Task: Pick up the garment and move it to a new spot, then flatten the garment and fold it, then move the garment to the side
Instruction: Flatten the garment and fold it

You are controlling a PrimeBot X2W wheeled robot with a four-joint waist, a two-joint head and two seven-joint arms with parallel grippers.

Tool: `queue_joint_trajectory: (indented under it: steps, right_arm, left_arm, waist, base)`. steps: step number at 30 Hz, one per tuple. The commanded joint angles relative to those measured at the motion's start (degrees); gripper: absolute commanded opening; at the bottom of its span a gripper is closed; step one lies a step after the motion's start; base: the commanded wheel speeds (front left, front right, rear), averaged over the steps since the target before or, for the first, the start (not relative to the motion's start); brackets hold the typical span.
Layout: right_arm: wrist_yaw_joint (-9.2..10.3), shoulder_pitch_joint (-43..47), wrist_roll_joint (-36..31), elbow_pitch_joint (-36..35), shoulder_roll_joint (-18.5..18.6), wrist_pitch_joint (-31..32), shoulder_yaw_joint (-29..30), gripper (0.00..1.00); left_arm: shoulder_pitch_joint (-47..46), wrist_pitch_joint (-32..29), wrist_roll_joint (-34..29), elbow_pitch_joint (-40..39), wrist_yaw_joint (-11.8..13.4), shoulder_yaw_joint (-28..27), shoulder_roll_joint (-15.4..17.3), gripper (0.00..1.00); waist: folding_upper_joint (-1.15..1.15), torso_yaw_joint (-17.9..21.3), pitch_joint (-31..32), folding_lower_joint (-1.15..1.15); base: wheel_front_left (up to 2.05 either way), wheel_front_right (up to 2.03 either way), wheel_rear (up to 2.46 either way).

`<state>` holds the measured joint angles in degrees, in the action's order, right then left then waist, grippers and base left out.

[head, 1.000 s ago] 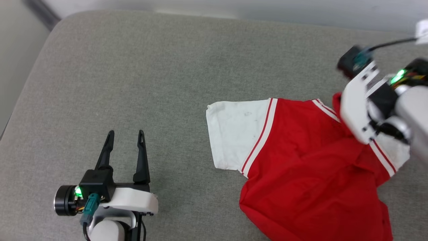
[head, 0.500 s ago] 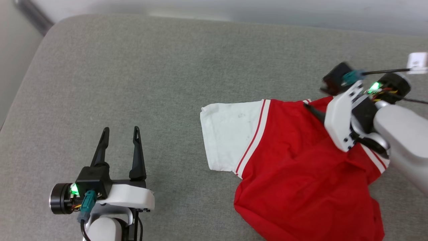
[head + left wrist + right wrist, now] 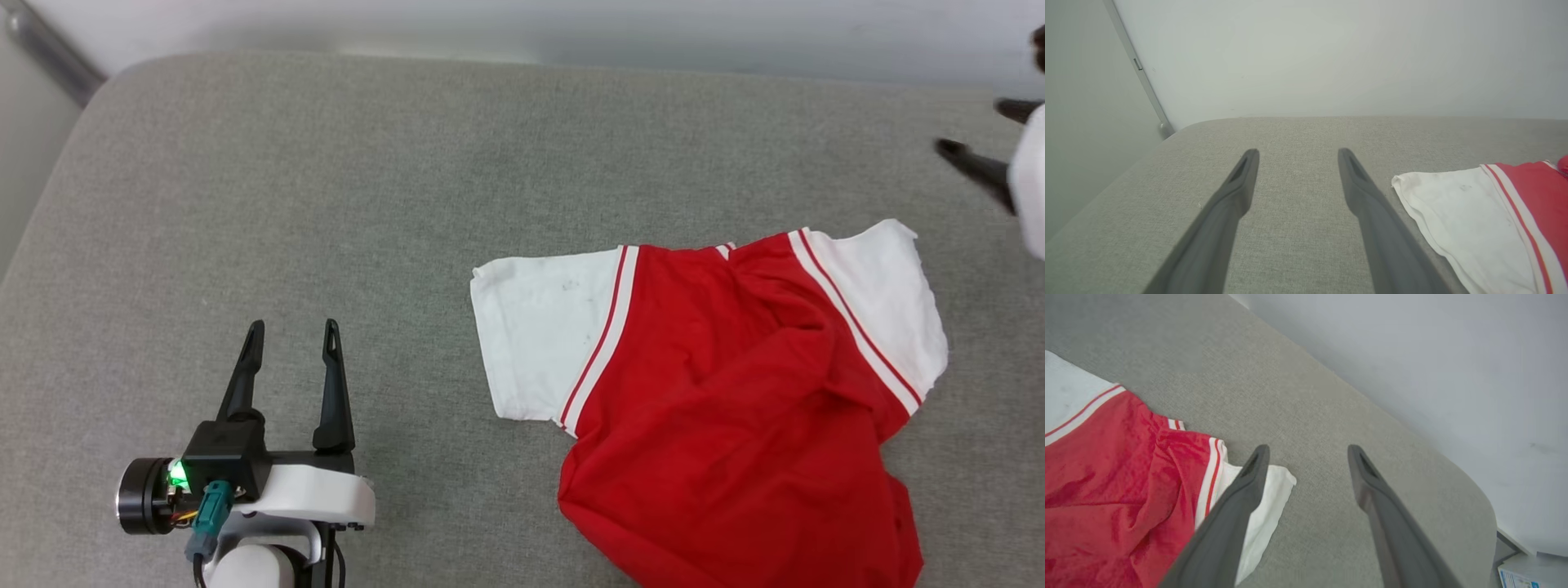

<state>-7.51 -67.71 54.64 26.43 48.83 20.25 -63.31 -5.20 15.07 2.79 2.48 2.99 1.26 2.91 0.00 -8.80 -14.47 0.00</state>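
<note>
The garment (image 3: 718, 408) is a red T-shirt with white sleeves and striped trim, lying rumpled on the grey cushion at centre right in the head view. Both its white sleeves are spread out, and its lower red part is bunched. My right gripper (image 3: 980, 126) hovers open at the upper right edge, clear of the right sleeve. In the right wrist view, the right gripper (image 3: 1308, 449) has nothing between its fingers, and the garment (image 3: 1106, 469) lies below to the left. My left gripper (image 3: 292, 327) rests open at the lower left, apart from the shirt. The left gripper (image 3: 1298, 153) is empty, with the garment (image 3: 1474, 204) to its right.
The grey padded surface (image 3: 326, 163) reaches back to a pale wall (image 3: 571, 24). Its rounded corner and edge (image 3: 1474, 506) lie just beyond my right gripper, with a white-and-blue box (image 3: 1527, 571) on the floor below it. A metal strip (image 3: 1147, 90) runs up the wall at the left.
My right gripper has opened, let go of the shirt's right sleeve and pulled away up and to the right. The sleeve now lies spread flat. The left arm has stayed put.
</note>
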Motion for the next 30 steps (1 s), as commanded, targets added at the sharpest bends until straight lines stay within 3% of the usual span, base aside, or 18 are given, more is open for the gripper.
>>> queue_joint_trajectory:
  steps: [1,5,10,23,24,25,30]
  right_arm:
    - [0.04,-1.8,2.2,-0.5,2.0,6.3,-0.4,1.00]
    - [0.04,-4.5,4.9,0.1,4.8,19.1,-0.3,1.00]
    - [0.04,-5.5,4.7,2.5,4.6,27.0,0.5,1.00]
    - [-0.09,8.1,3.2,11.3,-5.3,25.6,-0.2,1.00]
    - [-0.14,8.4,3.3,11.2,-5.5,24.9,-0.1,0.05]
    - [-0.14,8.2,3.2,10.8,-5.5,24.4,-0.1,0.00]
    - [-0.07,5.8,3.1,8.7,-3.4,21.3,0.8,0.00]
  left_arm:
    - [-0.6,0.1,0.3,-0.3,-0.3,0.2,0.0,1.00]
    - [-2.0,0.1,1.0,-0.7,0.0,1.3,0.0,1.00]
    - [-4.1,0.1,1.8,-1.2,0.5,2.9,0.0,1.00]
    - [-7.0,0.1,2.8,-1.0,1.7,4.6,0.0,1.00]
    - [-7.0,0.1,2.6,-0.8,1.7,4.4,0.0,1.00]
    - [-7.0,0.1,2.4,-0.5,1.6,4.2,0.0,1.00]
    - [-7.1,0.1,1.8,0.2,0.8,2.9,0.1,1.00]
  waist:
    - [0.00,-0.7,-1.4,0.00]
    - [0.00,-1.9,-4.1,0.00]
    - [0.00,-3.7,-7.6,0.00]
    - [0.00,-5.6,-12.6,0.00]
    - [0.00,-5.4,-12.4,0.00]
    - [0.00,-5.2,-12.0,0.00]
    - [0.00,-3.9,-9.7,0.00]
  base:
    - [0.00,0.00,0.00]
    - [0.00,0.00,0.00]
    - [0.00,0.00,0.00]
    - [0.00,0.00,0.00]
    - [0.00,0.00,0.00]
    - [0.00,0.00,0.00]
    - [0.00,0.00,0.00]
